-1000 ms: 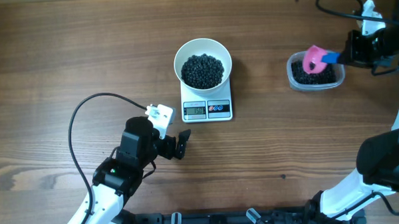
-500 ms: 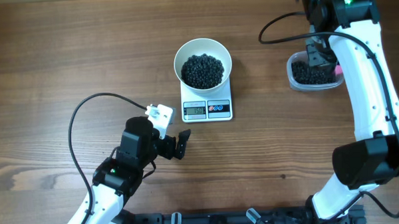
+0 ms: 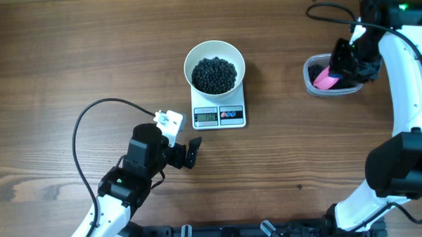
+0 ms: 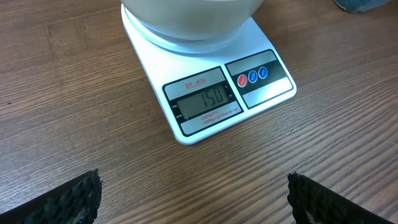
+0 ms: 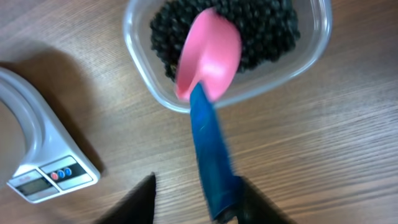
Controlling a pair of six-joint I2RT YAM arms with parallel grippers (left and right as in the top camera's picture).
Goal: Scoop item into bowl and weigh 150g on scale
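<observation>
A brown wood-grain surface (image 3: 68,53) carries the square white scale (image 3: 219,117), whose grey display reads 150. On it sits the round, smooth white bowl (image 3: 189,59), heaped with tiny matte black beads (image 3: 214,74). The left pincer (image 3: 192,153) gapes wide, its ridged pads empty. A glossy pink scoop (image 5: 211,53) leans on the rim of the clear rounded tub (image 5: 317,43). The right pincer (image 5: 199,186) stands parted around the scoop's blue handle, with a gap on one side.
</observation>
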